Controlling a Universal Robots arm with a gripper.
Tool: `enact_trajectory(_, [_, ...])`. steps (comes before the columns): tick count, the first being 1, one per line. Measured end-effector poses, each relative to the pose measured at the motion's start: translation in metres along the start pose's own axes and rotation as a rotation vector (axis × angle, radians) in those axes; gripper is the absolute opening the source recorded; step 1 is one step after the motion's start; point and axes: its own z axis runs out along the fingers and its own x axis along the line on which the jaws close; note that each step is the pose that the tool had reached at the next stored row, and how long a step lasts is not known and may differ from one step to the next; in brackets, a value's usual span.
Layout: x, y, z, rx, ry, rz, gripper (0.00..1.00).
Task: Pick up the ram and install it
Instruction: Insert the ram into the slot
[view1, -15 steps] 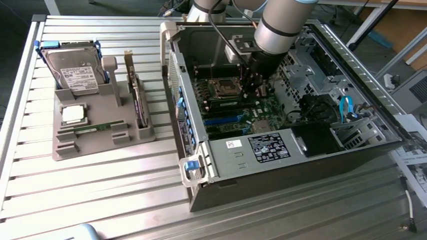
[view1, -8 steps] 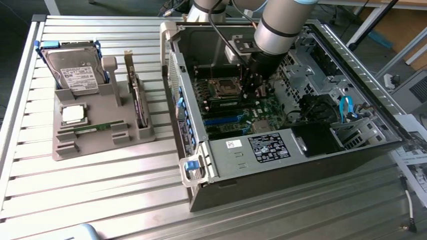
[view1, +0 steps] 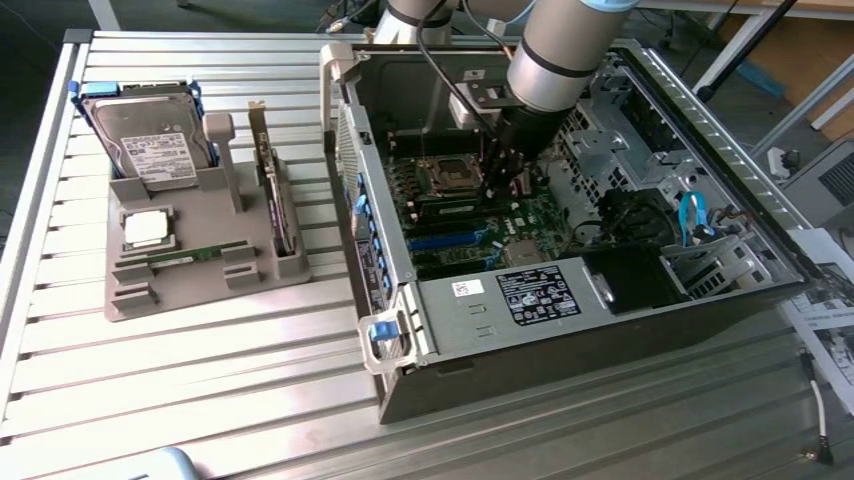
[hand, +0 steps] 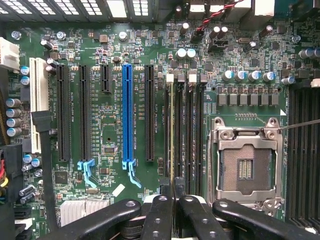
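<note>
1. spanning the scene, a slatted metal surface carries an open computer case, with a grey tray just beside the case wall on the exterior view's left.
2. the arm reaches down into the case, with the near side wall on one side and the drive cage on the other, and free room on both.
3. the motherboard lies flat under the wrist, its blue slot and empty processor socket flanking the memory slots.
4. the ram shows edge-on as a thin line along those memory slots; whether it is seated cannot be told.
5. the jaws are nearly closed, their black fingers pinching the ram's near end.
6. another green stick stands on edge in the tray.
</note>
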Motion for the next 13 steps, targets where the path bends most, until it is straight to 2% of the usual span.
enact_trajectory(10, [0.0000, 0.0000, 0.0002, 0.0001, -0.0002, 0.000, 0.13])
enact_trajectory(11, [0.0000, 0.0000, 0.0002, 0.0001, -0.0001, 0.000, 0.19])
enact_trajectory(13, [0.0000, 0.0000, 0.0002, 0.0000, 0.0000, 0.000, 0.19])
